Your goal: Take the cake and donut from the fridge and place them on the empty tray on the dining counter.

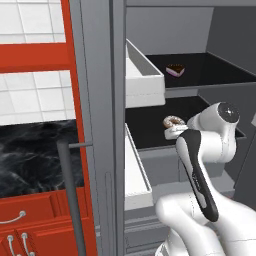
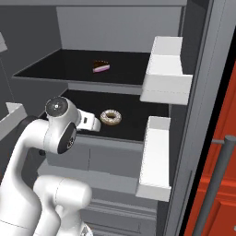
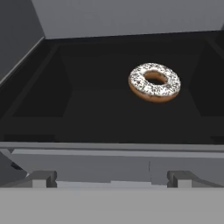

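Pincer at the open fridge

Pincer released, holding nothing, at the front edge of the lower shelf; the donut lies farther in on that shelf, the cake on the shelf above it.

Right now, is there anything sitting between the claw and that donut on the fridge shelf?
Nothing visible does. The donut lies alone on the black lower shelf, and the open claw hangs at the shelf's front edge with bare shelf between them. The cake sits on the shelf above, out of the path.
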Tool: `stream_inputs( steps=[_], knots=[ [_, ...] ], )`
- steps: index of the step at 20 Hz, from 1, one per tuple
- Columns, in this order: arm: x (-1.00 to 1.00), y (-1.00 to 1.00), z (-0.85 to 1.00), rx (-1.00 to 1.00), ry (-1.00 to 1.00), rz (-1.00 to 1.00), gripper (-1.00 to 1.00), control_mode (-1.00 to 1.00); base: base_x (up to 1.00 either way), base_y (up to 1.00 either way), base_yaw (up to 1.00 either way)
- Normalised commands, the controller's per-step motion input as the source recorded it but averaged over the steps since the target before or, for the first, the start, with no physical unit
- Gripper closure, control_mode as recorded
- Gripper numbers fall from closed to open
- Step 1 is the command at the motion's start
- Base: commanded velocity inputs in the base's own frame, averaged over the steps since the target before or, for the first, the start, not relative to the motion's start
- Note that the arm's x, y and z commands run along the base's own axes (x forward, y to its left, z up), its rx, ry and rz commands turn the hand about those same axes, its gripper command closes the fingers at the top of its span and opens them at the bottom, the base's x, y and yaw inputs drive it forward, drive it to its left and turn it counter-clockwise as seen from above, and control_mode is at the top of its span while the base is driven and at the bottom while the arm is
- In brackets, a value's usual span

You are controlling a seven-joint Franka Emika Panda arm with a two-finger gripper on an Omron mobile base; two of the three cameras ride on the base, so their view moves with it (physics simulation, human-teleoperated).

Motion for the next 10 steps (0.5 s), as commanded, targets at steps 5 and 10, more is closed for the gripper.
stream_inputs(
  steps=[5,10],
  knots=[
    [0.0,0.0,0.0,0.0,0.0,0.0,-1.0,1.0,0.24,0.0,0.0],
    [0.33,0.0,0.0,0.0,0.03,0.0,-1.0,-1.0,0.05,0.0,0.0]
  ],
)
